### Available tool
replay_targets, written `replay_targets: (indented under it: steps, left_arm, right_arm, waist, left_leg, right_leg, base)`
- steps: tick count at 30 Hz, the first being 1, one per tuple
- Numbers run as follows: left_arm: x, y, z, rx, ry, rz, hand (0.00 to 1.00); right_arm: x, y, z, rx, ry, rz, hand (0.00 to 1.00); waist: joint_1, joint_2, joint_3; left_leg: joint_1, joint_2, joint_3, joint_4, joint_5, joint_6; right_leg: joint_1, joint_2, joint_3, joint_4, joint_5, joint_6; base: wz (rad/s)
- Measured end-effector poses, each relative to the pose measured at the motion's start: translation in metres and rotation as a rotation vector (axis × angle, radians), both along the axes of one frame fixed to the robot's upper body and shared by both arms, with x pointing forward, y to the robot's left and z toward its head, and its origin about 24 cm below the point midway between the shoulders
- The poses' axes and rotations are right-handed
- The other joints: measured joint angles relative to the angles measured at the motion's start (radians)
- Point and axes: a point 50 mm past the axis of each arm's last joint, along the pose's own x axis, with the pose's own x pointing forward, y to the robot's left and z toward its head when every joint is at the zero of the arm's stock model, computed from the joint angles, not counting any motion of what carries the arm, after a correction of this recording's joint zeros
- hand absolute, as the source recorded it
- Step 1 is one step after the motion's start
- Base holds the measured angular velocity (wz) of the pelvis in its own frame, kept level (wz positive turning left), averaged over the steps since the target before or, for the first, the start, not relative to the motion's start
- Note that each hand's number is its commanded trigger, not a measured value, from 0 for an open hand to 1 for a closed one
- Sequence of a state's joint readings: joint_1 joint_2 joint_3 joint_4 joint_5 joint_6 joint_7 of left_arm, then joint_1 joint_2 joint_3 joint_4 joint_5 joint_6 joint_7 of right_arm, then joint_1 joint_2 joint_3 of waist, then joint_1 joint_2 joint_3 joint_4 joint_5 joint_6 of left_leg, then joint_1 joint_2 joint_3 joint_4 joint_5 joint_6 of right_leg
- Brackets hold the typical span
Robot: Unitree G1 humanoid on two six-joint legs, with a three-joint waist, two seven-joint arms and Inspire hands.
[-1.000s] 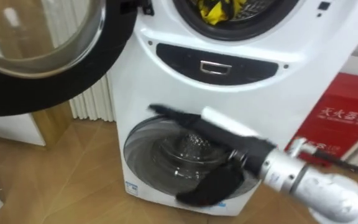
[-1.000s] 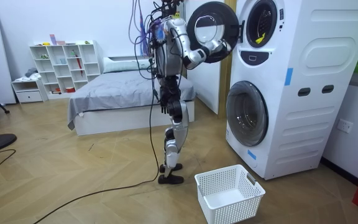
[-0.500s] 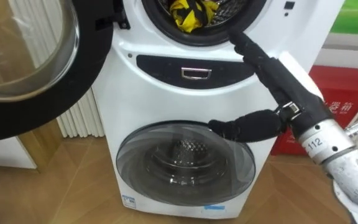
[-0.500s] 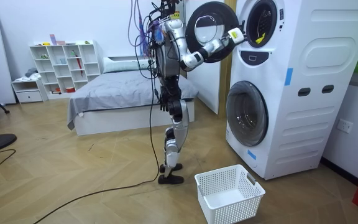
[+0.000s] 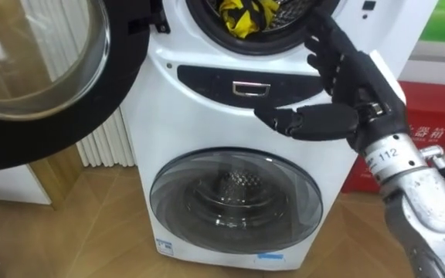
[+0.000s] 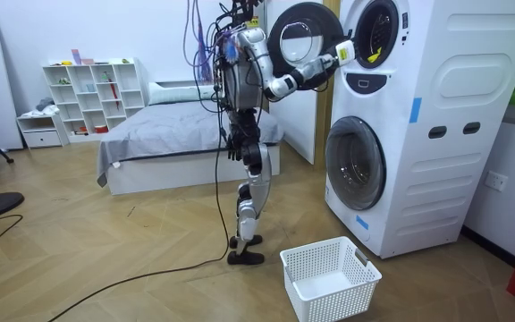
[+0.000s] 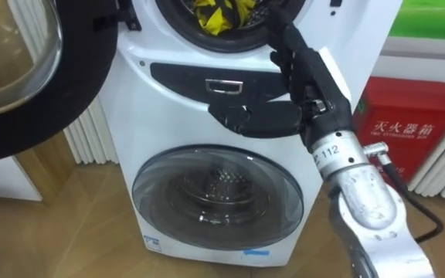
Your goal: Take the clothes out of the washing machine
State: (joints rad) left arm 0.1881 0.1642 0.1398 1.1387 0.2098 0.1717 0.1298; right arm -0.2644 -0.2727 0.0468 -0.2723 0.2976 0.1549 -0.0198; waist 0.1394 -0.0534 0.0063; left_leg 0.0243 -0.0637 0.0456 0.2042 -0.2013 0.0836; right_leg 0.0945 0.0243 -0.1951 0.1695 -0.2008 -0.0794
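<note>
Clothes, yellow and black, are seen inside the upper drum of the stacked washer, just within its open mouth. The right hand is held open just below and to the right of them. Its fingers are stretched straight up to the drum's rim, though contact cannot be told. Its thumb is spread sideways before the dark panel, and nothing is gripped. The upper door is swung wide to the left, and the lower door is shut. The robot is stood upright on a wood floor, facing the washer. A white basket is set on the floor before the machine. A bed and shelves are seen behind the robot. A red box is stood beside the washer.
</note>
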Motion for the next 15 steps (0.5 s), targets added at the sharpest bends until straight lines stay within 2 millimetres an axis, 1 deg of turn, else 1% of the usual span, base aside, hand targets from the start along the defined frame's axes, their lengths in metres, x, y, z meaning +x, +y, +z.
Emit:
replay_targets:
  steps: [8,15]
  left_arm:
    - [0.001,-0.002,0.000,-0.003,0.004,-0.017,0.00]
    - [0.000,-0.002,-0.001,-0.003,0.016,-0.021,0.00]
  right_arm:
    - [0.003,0.001,-0.006,0.101,0.040,0.002,0.00]
    - [0.008,0.005,0.008,0.120,-0.002,-0.014,0.00]
  waist:
    - [0.003,0.005,-0.0007]
    - [-0.002,0.009,0.0015]
  left_leg:
    - [0.004,-0.001,0.000,-0.001,0.000,0.000]
    - [0.004,-0.002,-0.010,0.001,0.000,0.000]
  right_leg:
    - [0.000,-0.001,0.000,-0.001,-0.002,0.004]
    - [0.003,-0.001,-0.007,0.000,-0.003,0.006]
  base:
    - [0.01]
    - [0.04]
